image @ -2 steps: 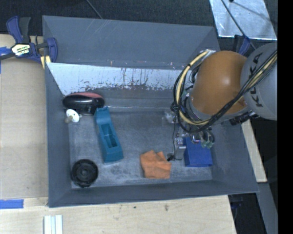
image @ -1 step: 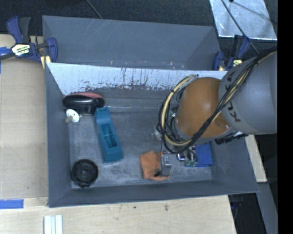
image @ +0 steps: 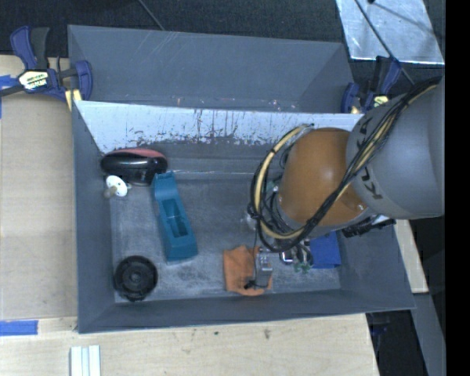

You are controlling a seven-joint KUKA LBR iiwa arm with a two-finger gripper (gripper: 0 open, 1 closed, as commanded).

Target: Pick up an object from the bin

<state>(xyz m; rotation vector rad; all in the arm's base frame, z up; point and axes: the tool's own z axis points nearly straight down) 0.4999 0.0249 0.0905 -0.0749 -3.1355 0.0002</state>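
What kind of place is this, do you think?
Likely a robotics lab: a robot arm reaches into a grey metal bin holding a few loose things, like a blue tray, a black disc and an orange cloth.

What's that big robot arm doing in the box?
The robot arm reaches into the grey bin from the right. Its claw is down at the front of the bin, over a crumpled orange-brown rag. I can't tell if it has grabbed it. A blue block and a black round knob lie apart to the left.
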